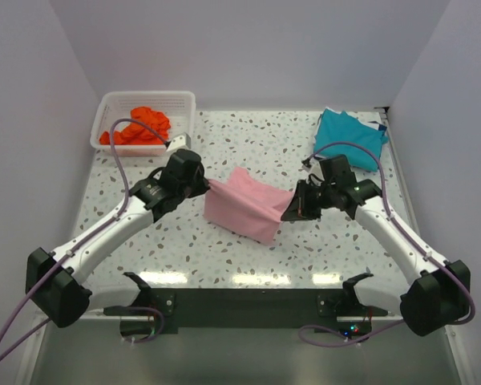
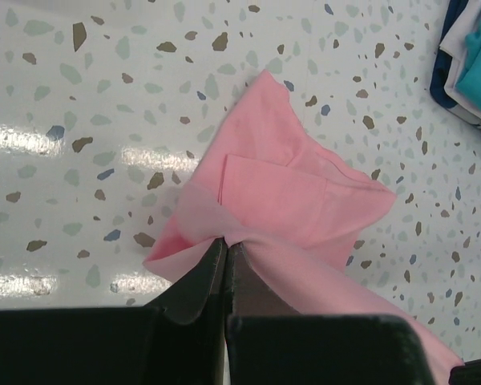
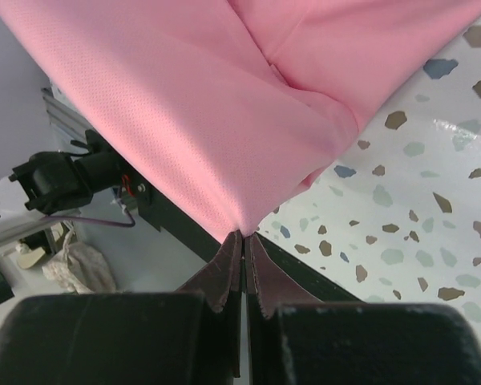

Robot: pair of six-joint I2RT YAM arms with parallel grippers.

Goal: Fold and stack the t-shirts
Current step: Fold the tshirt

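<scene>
The light pink t-shirt (image 1: 244, 206) is held up over the middle of the table, stretched between both grippers and partly folded. My left gripper (image 1: 206, 186) is shut on its left edge; the left wrist view shows the pink cloth (image 2: 297, 192) pinched at my left gripper (image 2: 226, 241). My right gripper (image 1: 290, 210) is shut on its right edge; in the right wrist view the cloth (image 3: 184, 104) hangs from my right gripper (image 3: 244, 234). The teal blue t-shirt (image 1: 350, 136) lies folded at the back right. The orange-red t-shirt (image 1: 140, 127) is crumpled in the basket.
The white mesh basket (image 1: 112, 103) stands at the back left corner. The speckled table (image 1: 184, 249) runs between grey walls. A black mounting bar (image 1: 248, 305) with the arm bases lies along the near edge. The teal shirt's edge shows in the left wrist view (image 2: 477, 60).
</scene>
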